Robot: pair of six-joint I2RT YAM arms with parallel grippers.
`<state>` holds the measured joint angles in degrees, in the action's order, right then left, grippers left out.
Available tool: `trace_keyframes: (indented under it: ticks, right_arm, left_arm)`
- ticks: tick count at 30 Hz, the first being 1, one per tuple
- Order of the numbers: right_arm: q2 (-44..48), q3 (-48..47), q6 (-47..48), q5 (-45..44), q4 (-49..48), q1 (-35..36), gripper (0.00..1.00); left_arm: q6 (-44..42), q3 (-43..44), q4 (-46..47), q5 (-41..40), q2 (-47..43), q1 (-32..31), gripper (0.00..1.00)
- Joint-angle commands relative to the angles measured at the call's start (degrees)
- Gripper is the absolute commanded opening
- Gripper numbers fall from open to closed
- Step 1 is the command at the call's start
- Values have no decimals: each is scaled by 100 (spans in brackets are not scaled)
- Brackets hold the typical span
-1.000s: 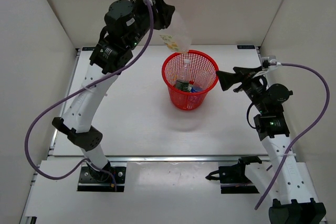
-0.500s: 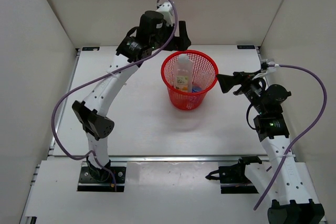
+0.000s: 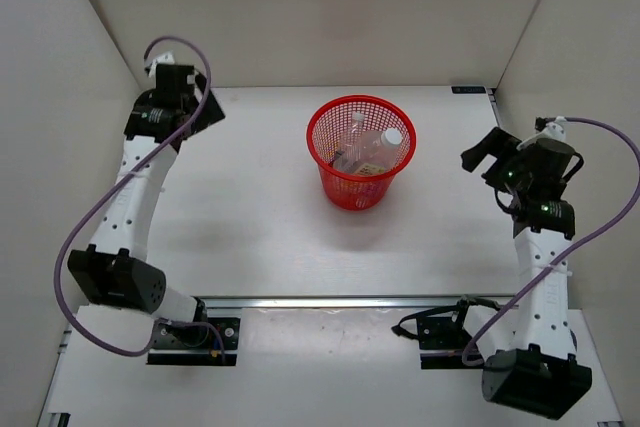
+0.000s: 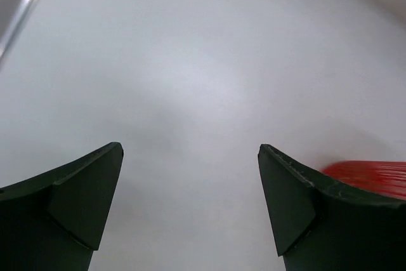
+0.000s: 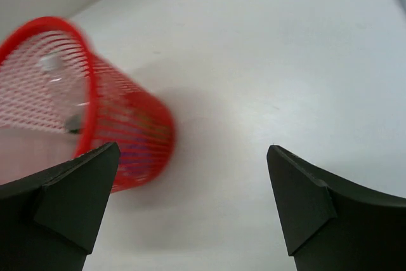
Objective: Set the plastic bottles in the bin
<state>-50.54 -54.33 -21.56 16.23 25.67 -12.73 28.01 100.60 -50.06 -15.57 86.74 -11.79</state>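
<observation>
left gripper (image 4: 189,148) agape, right gripper (image 5: 193,148) agape, bottles (image 3: 372,151) in bin (image 3: 350,193)

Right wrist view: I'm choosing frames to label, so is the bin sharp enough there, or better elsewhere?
Right wrist view: the bin is smeared, mesh and rim soft, the bottles inside vague shapes. Left wrist view: only a blurred red sliver of it at the right edge. Top external view: sharp, evenly lit, soft shadow beneath the bin.
</observation>
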Motion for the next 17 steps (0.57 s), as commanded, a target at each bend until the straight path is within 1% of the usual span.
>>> trace_keyframes:
  ticks: [1,2,3,4,5,7,9,10,13,15,17]
  right_arm:
    - [-280,-411,442,-1028,1614,-283,99]
    - [-359,-456,477,-1295,1799,-195,99]
    - [-421,-508,477,-1741,1888,-160,99]
    - [-517,-518,564,-1772,2046,-273,100]
    - [-657,-544,687,-1485,2134,-369,100]
    - [-624,-457,733,-1272,2100,-572,99]
    - [-457,-289,654,-1543,1925,-432,99]
    - [-439,-254,653,-1622,1907,-328,99]
    - [-325,-280,530,-1570,1863,-335,99]
    - [-255,-306,530,-1596,1863,-326,99]
    - [-228,-324,556,-1614,1828,-265,99]
  left_arm:
    - [240,-1415,-592,-1070,-709,282,98]
    - [223,-1655,-557,-1071,-1050,317,98]
    - [257,-2075,-540,-958,-1376,387,98]
    - [249,-2392,-548,-922,-1544,466,99]
    - [266,-2683,-574,-939,-1842,450,99]
    - [258,-2913,-566,-1210,-2343,398,98]
    - [257,-2853,-680,-1088,-2539,554,98]
    - [266,-2853,-732,-1123,-2609,512,99]
    - [292,-2844,-620,-1063,-2688,362,98]
    - [267,-2800,-601,-931,-2697,501,99]
    - [275,-2739,-601,-1017,-2671,441,99]
